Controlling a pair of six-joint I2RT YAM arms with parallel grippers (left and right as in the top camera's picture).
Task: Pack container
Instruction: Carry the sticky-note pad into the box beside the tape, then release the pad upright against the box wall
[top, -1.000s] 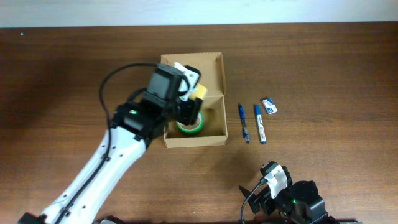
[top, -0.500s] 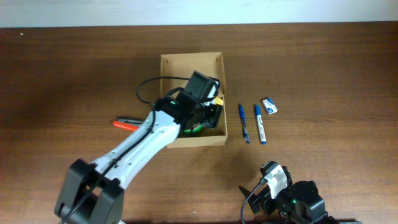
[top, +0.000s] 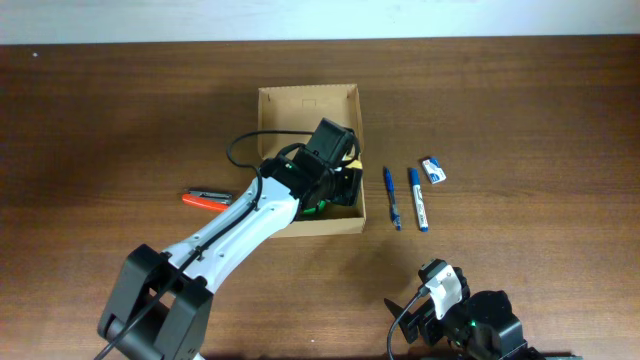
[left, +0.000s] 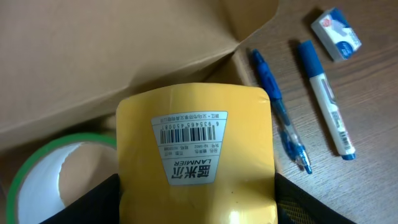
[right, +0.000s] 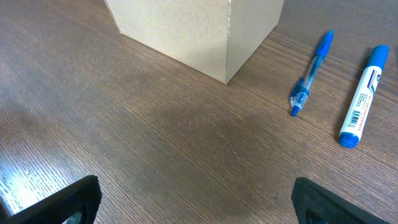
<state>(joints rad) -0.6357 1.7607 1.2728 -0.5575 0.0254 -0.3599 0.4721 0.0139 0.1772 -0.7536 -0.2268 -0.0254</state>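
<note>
Pen (top: 391, 198), marker (top: 418, 199), eraser (top: 434, 170), orange cutter (top: 207, 199)

Tan container (top: 305, 105), yellow barcoded box (left: 196, 155)

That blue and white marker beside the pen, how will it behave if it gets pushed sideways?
The marker looks round and lies flat, so it will probably roll. Its smooth plastic barrel seems stiff, perhaps slippery in a pinch.

Robot lab bench, likely: wood-grain table (top: 100, 120), left arm (top: 240, 225), right arm (top: 470, 325), stationery laid out: pen (top: 391, 198), marker (top: 417, 198), eraser (top: 433, 169)
</note>
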